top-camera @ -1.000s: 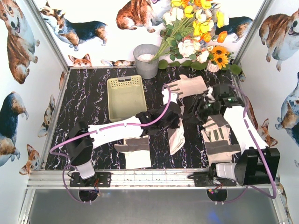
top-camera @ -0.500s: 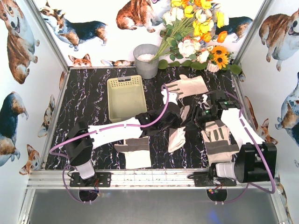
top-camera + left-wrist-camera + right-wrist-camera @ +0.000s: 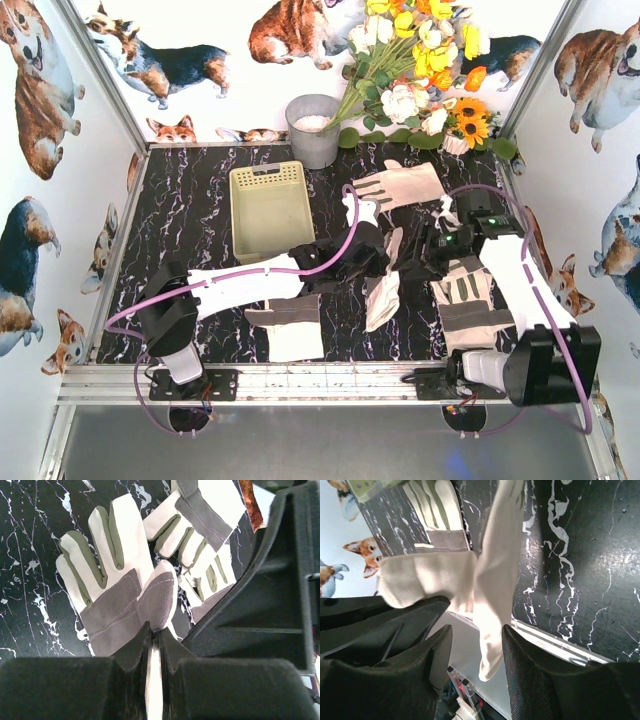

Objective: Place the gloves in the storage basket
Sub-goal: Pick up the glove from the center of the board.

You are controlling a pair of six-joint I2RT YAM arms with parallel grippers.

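**At mid-table: left claw [image 3: 383, 265] clenched on a hanging glove [image 3: 383, 300], right claw [image 3: 410, 268] agape beside it**

At ten o'clock from the left claw in the overhead view, well apart from it, the storage basket [image 3: 270, 205] sat flat on the black marbled table [image 3: 190, 220]. At eight o'clock a near glove [image 3: 290, 330] lay flat beside the front rail, its pale cuff toward six o'clock. The left arm crossed over its fingers, hiding them.

The left claw [image 3: 154, 630] was at the table's middle with its fingers pressed together. In its wrist view only a white sliver of fabric showed between them. The hanging glove drooped from this grip toward six o'clock and was not in the basket.

At twelve o'clock from the left claw a far glove [image 3: 400, 185] lay spread on the table, near the flowers [image 3: 420, 60].

The right claw [image 3: 476, 630] was just beside the left one, at its three o'clock. Its fingers [image 3: 520, 650] stood apart, neither wide nor closed. The loose end of the hanging glove [image 3: 492, 595] dangled between them with a gap on the left side. Whether the fabric brushed the right finger I could not tell. The claw pinched nothing.

At four o'clock from the right claw a right-hand glove [image 3: 460, 295] lay flat, partly under the right arm.
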